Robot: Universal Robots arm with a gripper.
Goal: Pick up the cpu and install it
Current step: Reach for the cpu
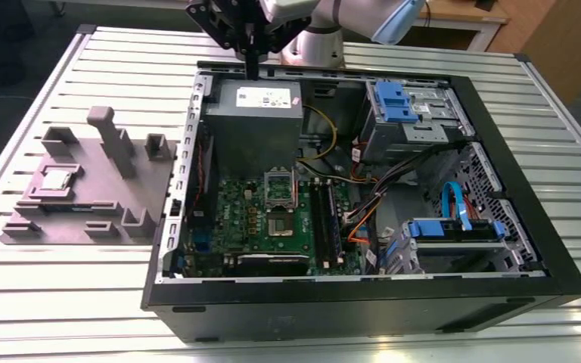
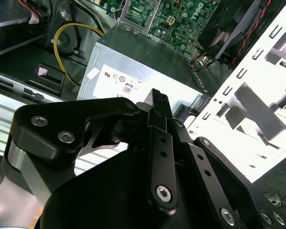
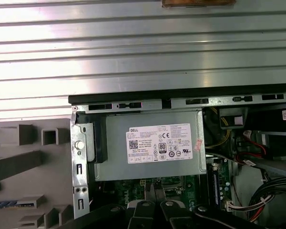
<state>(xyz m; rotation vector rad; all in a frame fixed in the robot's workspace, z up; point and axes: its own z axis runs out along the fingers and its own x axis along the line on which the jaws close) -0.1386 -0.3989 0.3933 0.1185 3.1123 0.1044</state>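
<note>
The cpu [image 1: 57, 178], a small silvery square chip, lies flat on the grey-mauve block [image 1: 88, 204] at the exterior view's left, outside the computer case. My gripper [image 1: 253, 72] hangs over the far wall of the open case [image 1: 351, 291], above the grey power supply [image 1: 253, 102], far from the chip. Its fingers [image 2: 157, 100] stand together, shut, with nothing between them. On the green motherboard [image 1: 260, 219] the socket [image 1: 281, 221] is uncovered, its silver frame [image 1: 278, 184] swung up. The fingertips [image 3: 151, 192] show over the board's edge in the first wrist view.
Upright posts [image 1: 109, 140] rise from the block. The case holds blue drive cages [image 1: 396, 102], bundled cables [image 1: 392, 185] and a yellow wire [image 2: 69, 36]. The power supply [image 3: 152, 145] fills the case's far corner. The slatted metal table [image 1: 69, 302] lies around the case.
</note>
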